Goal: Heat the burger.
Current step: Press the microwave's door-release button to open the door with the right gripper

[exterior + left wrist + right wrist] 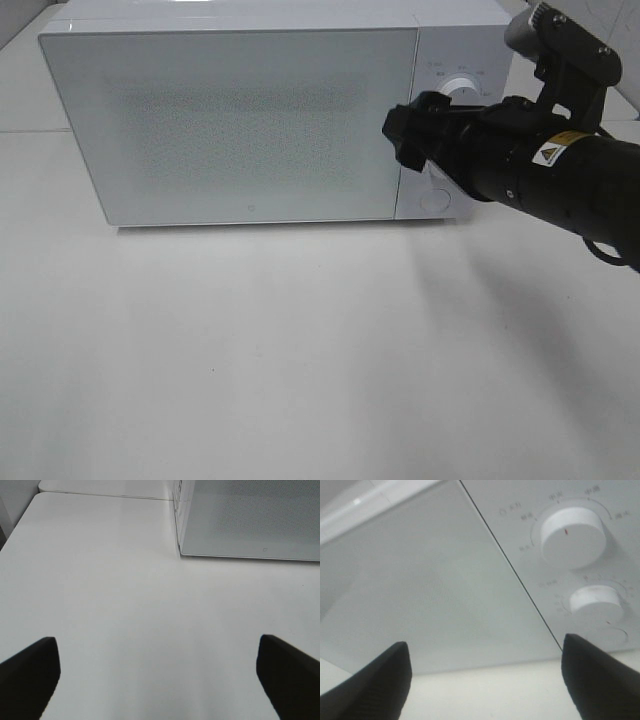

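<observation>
— White on white out here: a white microwave (pixel 250 110) sits on a white table (pixel 300 380), its door (pixel 240 115) flat shut and frosted with a fine dotted screen.

— And the burger?

— I can't tell you where it is. None of the three views shows it, and that door gives nothing away.

— Talk me through the arms.

— The right arm comes in from the right of the high view, black and bulky. The right gripper (pixel 405 135) hangs in front of the control panel (pixel 455 120), just past the door's edge. Its wrist camera faces the big upper dial (pixel 573 534), which has a red tick on its face, and the smaller lower dial (pixel 596 600) beside it. The fingers (pixel 375 680) are spread wide with nothing between them.

— Is it touching the panel?

— Hard to say from up high.

— Left side?

— The left gripper (pixel 157 645) is low over bare tabletop, with the microwave's front corner ahead of it and apart. Its two dark fingers are spread far apart too, holding nothing.
</observation>
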`<action>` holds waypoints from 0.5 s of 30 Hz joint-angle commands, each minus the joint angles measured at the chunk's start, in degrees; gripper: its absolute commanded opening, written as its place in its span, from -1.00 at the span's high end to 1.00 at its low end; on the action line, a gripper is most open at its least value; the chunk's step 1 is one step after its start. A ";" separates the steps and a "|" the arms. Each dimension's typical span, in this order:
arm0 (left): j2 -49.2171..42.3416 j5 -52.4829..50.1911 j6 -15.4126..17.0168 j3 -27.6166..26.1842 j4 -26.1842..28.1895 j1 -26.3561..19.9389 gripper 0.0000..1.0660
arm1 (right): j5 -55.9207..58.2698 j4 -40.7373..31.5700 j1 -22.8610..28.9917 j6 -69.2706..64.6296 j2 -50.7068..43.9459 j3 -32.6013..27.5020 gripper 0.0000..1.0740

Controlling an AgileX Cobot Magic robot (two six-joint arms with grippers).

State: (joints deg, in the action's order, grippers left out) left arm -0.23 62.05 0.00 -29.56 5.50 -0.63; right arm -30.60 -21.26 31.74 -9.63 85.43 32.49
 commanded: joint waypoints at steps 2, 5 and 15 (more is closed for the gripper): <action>-0.69 -1.03 0.00 0.00 0.00 -0.17 -0.88 | 21.66 -0.80 -5.50 6.65 -3.72 2.06 -0.39; -0.69 -1.03 0.00 0.00 0.00 -0.17 -0.88 | 29.51 -0.17 -7.39 8.02 -4.64 3.27 -0.39; -0.69 -1.03 0.00 0.00 0.00 -0.17 -0.88 | 49.39 12.72 -9.45 6.42 -8.88 5.39 -0.39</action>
State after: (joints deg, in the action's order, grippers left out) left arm -0.23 62.05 0.00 -29.56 5.50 -0.63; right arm 17.53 -9.68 22.63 -2.86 77.18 37.47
